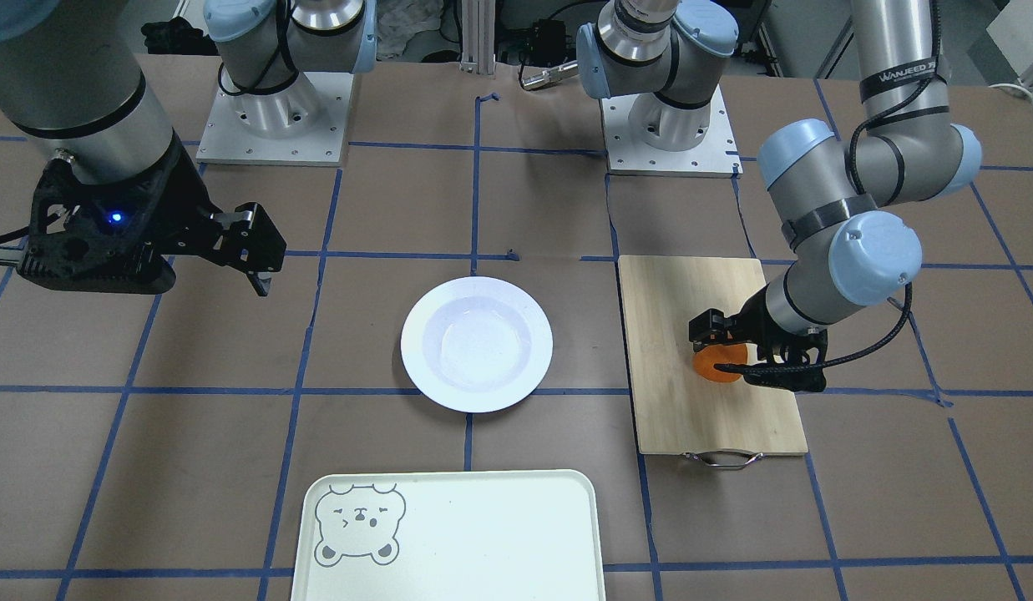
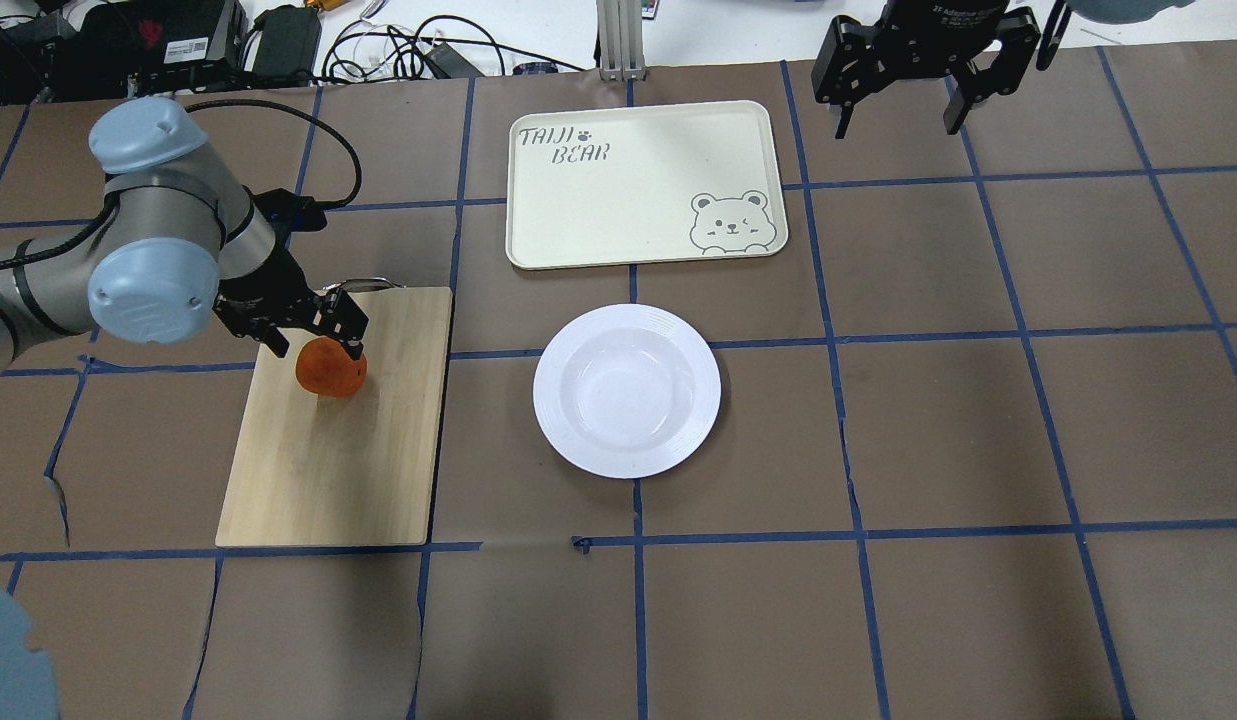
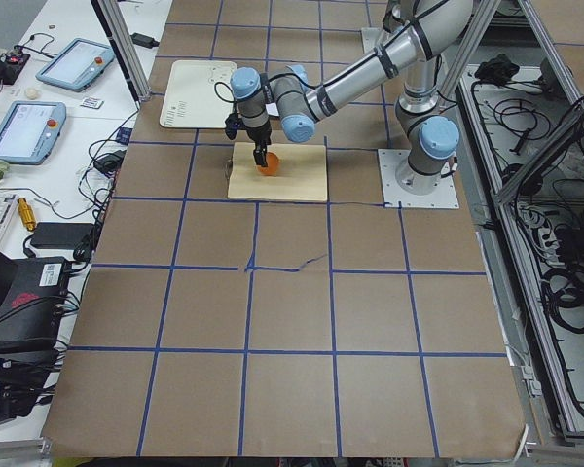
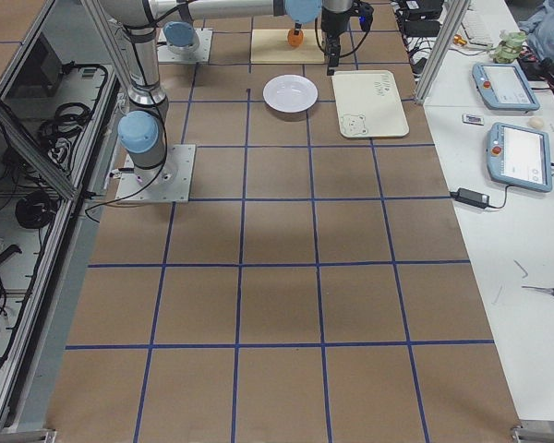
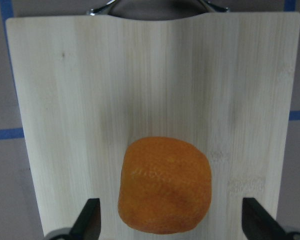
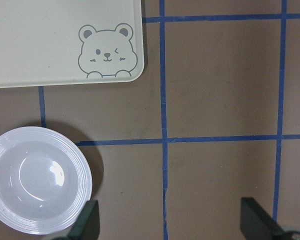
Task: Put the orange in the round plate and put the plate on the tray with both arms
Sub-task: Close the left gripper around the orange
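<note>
The orange (image 5: pixel 165 192) lies on a bamboo cutting board (image 5: pixel 140 75). My left gripper (image 2: pixel 318 348) hangs low over it, open. Its fingers (image 5: pixel 90 222) stand on either side of the fruit with a gap on each side. The empty white round plate (image 2: pixel 628 390) sits mid-table, to the right of the board in the overhead view. The cream tray (image 2: pixel 628 190) with the bear face lies beyond the plate. My right gripper (image 2: pixel 898 105) is held high over the far right of the table, open and holding nothing. From its wrist view the plate (image 6: pixel 37 180) and the tray (image 6: pixel 40 40) show below.
The cutting board (image 1: pixel 691 292) has a metal handle (image 1: pixel 723 458) on the end away from the robot. Brown paper with blue tape lines covers the table (image 2: pixel 978 450). The two arm bases (image 1: pixel 274 117) stand at the robot's edge. Cables and boxes (image 2: pixel 128 45) lie past the far edge.
</note>
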Motion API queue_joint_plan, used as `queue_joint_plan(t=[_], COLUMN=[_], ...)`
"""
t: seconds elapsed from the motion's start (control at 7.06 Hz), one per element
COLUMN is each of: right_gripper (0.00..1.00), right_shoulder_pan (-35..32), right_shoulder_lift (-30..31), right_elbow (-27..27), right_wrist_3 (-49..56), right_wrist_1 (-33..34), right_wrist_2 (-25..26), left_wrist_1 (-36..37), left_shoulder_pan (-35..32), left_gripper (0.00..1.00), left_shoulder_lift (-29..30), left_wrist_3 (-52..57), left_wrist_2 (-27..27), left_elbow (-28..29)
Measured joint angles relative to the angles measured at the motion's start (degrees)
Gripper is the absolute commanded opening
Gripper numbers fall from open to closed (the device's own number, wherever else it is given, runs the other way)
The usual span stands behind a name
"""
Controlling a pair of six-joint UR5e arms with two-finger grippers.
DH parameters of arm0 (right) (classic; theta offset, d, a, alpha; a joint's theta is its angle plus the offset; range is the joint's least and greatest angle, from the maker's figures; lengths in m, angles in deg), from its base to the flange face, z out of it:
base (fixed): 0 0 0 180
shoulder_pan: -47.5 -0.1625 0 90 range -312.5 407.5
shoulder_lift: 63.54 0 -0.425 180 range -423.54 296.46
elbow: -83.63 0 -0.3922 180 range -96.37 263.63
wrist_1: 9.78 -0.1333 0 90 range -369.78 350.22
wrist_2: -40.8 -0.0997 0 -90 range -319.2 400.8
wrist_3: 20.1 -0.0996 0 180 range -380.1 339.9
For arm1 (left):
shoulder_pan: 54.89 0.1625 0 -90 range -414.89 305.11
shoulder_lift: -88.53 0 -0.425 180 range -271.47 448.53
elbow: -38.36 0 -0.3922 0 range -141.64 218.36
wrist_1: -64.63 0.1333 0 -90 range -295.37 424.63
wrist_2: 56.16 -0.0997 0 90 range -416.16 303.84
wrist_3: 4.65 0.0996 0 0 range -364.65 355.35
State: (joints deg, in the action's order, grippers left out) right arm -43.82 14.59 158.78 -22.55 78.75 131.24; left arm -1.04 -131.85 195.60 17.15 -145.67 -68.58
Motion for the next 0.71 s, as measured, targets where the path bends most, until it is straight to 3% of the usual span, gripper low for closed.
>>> queue_joint_plan(t=[0.28,0.43,0.57,0.71], right_gripper=[1.00,1.00,1.00,1.00], right_shoulder_pan=[0.00,0.00,0.00,0.00], right_shoulder_lift=[0.00,0.00,0.00,0.00], right_elbow=[0.00,0.02,0.05,0.07], right_wrist_3=[-0.01,0.01,0.01,-0.03], right_wrist_1=[-0.08,-0.10,-0.11,-0.11], right_wrist_2=[0.00,0.00,0.00,0.00], left_wrist_1=[-0.05,-0.11,-0.11,-0.04], left_shoulder_pan=[-0.03,-0.03,-0.04,-0.03], left_gripper=[1.00,0.67,0.19,0.00], left_shoulder_lift=[1.27,1.95,2.68,3.29], left_wrist_3=[3.33,4.77,5.44,5.61], left_wrist_2=[-0.09,-0.17,-0.14,-0.11], left_elbow=[-0.07,-0.08,0.01,0.16])
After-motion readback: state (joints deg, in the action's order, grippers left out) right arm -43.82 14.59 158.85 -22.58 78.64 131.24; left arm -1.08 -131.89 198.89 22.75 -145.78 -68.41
